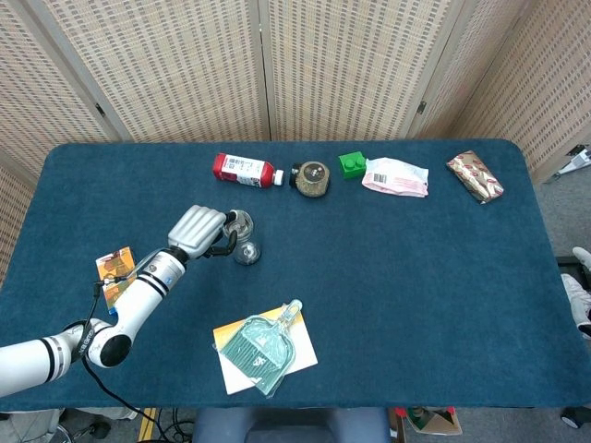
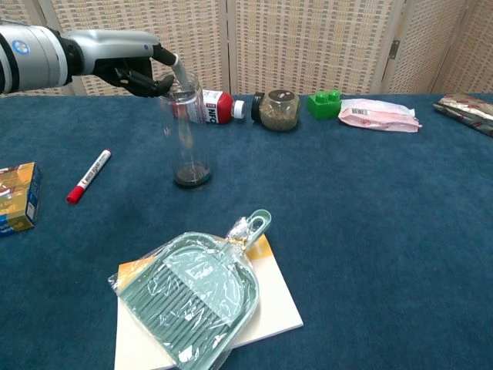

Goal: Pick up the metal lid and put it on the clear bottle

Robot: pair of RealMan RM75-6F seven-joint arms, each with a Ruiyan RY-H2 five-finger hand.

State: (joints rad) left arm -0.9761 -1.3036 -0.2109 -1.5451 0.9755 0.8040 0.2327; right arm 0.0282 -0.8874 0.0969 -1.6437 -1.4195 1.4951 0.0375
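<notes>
Lid (image 2: 183, 94) sits atop the clear bottle (image 2: 186, 139), left hand (image 2: 137, 68) pinching it, toward the worktop's (image 2: 370, 216) left side. Red marker (image 2: 88, 176) and dustpan (image 2: 192, 297) lie nearby.

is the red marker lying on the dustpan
No, the red marker lies on the blue table, well left of the dustpan.
</notes>
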